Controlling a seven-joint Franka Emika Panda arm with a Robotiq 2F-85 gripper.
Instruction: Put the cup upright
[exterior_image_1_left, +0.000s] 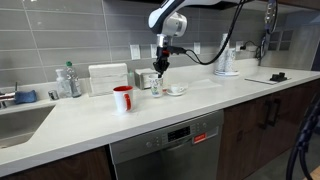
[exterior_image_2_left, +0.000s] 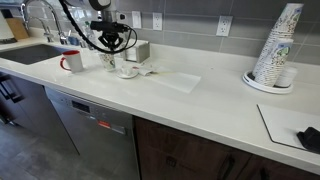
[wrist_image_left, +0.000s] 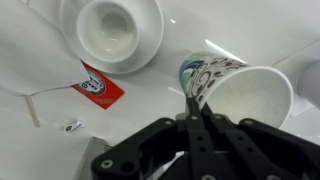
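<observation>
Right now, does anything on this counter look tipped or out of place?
Nothing looks tipped. In the wrist view the patterned paper cup is upright beside the white saucer, mouth facing up. The claw is shut at its rim. A red packet lies loose nearby. Nothing looks spilled.

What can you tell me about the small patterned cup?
The cup looks like paper: pale outside with a dark and green print, plain white inside, slightly tapered, empty. It sits on the white counter beside the saucer, its mouth facing the wrist camera. The hand hangs closed at its rim; contact unclear.
</observation>
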